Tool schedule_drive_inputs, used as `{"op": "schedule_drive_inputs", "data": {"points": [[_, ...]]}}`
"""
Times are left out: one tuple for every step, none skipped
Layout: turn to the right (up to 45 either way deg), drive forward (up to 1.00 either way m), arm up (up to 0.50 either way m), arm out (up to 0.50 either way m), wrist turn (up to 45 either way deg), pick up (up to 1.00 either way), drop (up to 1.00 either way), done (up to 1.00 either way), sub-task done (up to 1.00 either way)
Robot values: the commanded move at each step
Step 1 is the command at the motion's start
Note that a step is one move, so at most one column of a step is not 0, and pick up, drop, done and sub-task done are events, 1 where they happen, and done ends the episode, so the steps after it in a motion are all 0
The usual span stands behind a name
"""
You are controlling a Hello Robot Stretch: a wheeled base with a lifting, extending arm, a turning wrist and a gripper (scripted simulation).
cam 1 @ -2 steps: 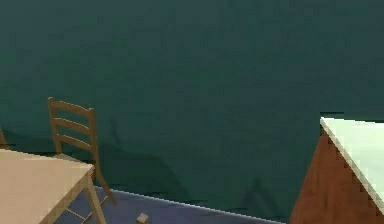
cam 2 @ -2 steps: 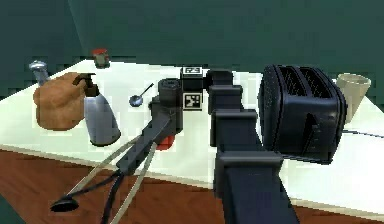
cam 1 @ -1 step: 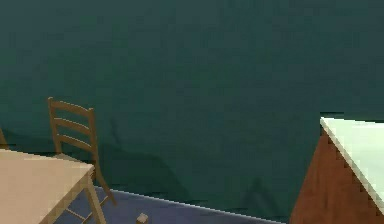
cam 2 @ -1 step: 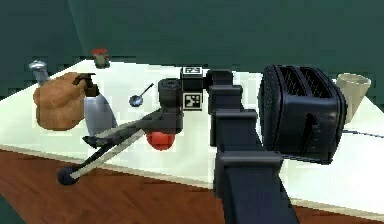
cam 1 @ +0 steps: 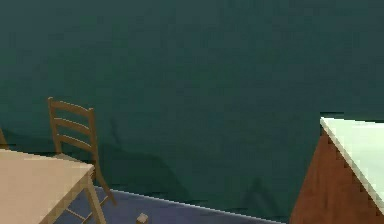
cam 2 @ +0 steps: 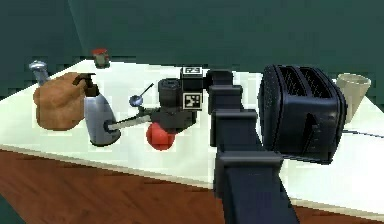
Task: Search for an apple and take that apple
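Note:
A round red thing, apple-like in shape and colour [cam 2: 161,134], lies on the white counter [cam 2: 60,140] in the arm side view. My arm rises from the bottom edge to two white marker squares. Left of them is my gripper [cam 2: 148,108], directly above the red apple. I cannot tell whether the gripper touches it or holds anything, since the apple rests on the counter at the gripper's far end.
On the counter stand a silver kettle [cam 2: 97,116], a brown rounded lump [cam 2: 58,101], a shaker [cam 2: 38,70], a red-lidded jar [cam 2: 99,57], a black toaster [cam 2: 300,110] and a beige cup [cam 2: 352,92]. Ahead are a wooden chair [cam 1: 75,135], a wooden table [cam 1: 35,185] and a counter end [cam 1: 350,160].

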Motion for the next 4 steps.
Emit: {"op": "schedule_drive_inputs", "data": {"points": [[0.0, 0.00, 0.00, 0.00, 24.0, 0.00, 0.00, 0.00, 0.00], [0.0, 0.00, -0.10, 0.00, 0.0, 0.00, 0.00, 0.00, 0.00], [0.0, 0.00, 0.00, 0.00, 0.0, 1.00, 0.00, 0.00, 0.00], [0.0, 0.00, 0.10, 0.00, 0.0, 0.00, 0.00, 0.00, 0.00]]}}
